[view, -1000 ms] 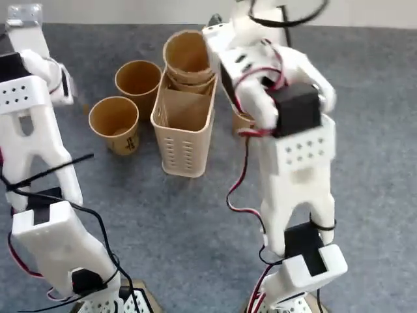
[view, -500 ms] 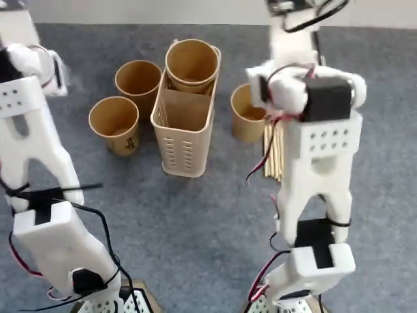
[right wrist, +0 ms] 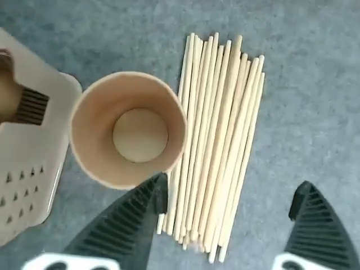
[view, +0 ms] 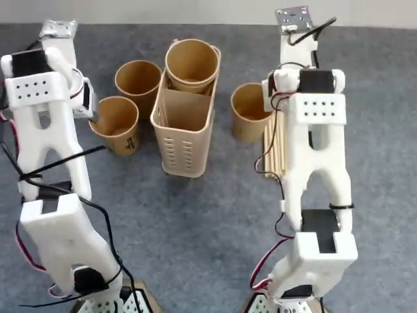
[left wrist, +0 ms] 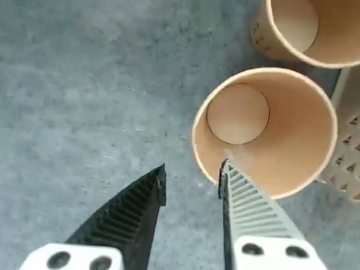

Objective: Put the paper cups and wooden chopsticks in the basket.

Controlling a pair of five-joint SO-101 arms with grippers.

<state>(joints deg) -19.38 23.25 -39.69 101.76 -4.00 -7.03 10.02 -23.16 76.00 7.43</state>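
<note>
Black and white fingers of the left gripper (left wrist: 191, 174) are standing apart at a paper cup's (left wrist: 264, 129) rim, contact proving unclear. Right gripper (right wrist: 232, 185) is gaping above wooden chopsticks (right wrist: 216, 146) beside a second cup (right wrist: 129, 132); basket (right wrist: 22, 169) is showing cut off.

Hovers with pincer (right wrist: 232, 192) spread wide above the chopsticks (right wrist: 216, 140), laid side by side in a flat bundle on the grey bench (right wrist: 112, 34). Shows one fingertip (right wrist: 149, 205) just by an upright, empty cup (right wrist: 128, 135) right beside the bundle. Catches a perforated basket (right wrist: 25, 163) corner on the cup's far side from the chopsticks.
</note>
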